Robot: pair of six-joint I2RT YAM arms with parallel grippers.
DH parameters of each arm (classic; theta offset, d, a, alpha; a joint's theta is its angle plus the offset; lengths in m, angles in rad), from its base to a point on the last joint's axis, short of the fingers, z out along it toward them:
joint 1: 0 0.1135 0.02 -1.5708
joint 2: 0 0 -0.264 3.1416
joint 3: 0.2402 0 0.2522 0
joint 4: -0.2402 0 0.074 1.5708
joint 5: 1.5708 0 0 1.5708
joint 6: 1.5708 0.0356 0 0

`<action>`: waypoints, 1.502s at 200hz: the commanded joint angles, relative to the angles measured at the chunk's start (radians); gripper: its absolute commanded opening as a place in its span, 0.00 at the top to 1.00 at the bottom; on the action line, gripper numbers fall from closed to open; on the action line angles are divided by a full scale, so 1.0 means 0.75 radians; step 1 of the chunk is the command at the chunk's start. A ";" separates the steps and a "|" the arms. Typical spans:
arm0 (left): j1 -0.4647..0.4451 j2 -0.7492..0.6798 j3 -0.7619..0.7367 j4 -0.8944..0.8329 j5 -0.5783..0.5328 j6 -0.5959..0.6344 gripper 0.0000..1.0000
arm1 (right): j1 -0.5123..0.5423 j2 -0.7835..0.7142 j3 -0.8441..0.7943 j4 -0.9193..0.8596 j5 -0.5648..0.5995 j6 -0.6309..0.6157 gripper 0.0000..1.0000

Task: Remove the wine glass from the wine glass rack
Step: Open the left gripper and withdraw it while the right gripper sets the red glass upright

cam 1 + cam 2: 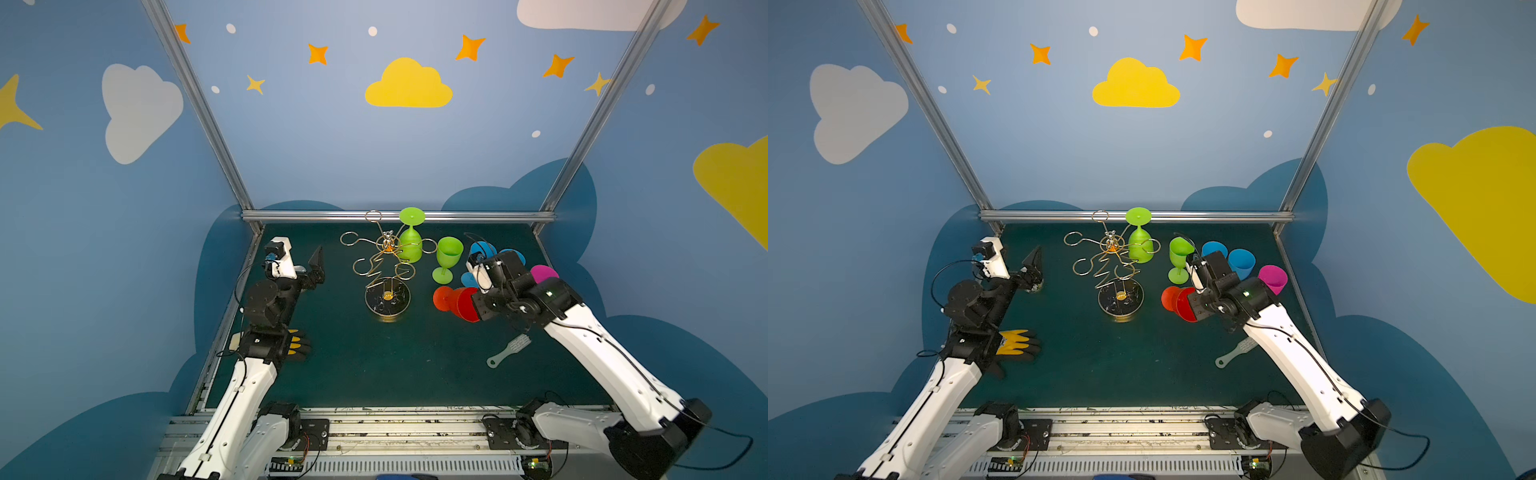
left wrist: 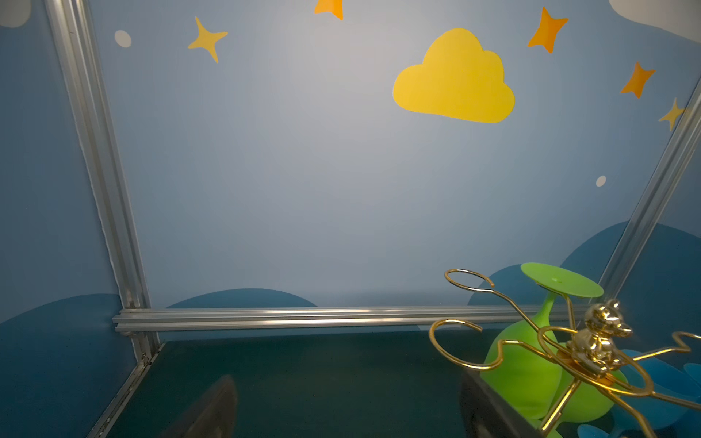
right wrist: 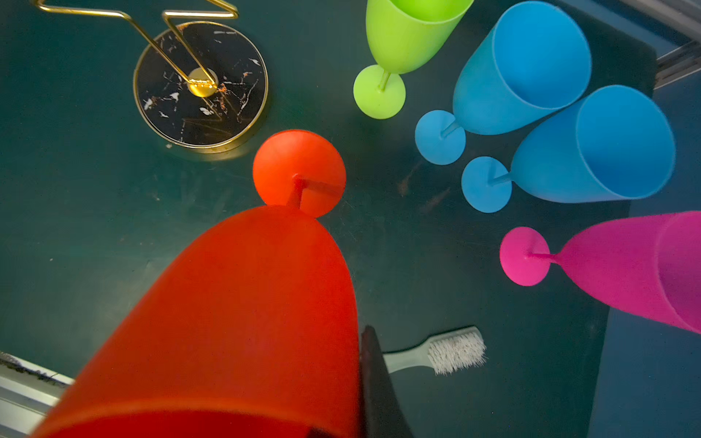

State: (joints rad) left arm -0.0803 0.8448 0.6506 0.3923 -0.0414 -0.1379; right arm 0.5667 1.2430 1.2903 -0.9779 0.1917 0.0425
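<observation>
Jaws of the right gripper (image 1: pixel 473 306) clamped the red glass (image 1: pixel 456 304) by its rim; the left gripper (image 1: pixel 316 268) gaped empty. Let go tilted, it could topple into the rack (image 1: pixel 387 308).

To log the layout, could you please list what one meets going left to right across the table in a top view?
left gripper → wine glass rack → upright green glass → brush → pink glass
</observation>
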 commanded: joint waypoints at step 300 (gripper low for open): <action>0.201 -0.116 -0.047 0.033 0.049 -0.199 0.09 | -0.148 0.544 0.591 -0.159 -0.383 0.075 0.63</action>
State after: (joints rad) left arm 0.0654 0.7700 0.6250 0.4053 -0.0135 -0.2813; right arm 0.4644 1.7058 1.7626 -1.1213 -0.0620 0.0795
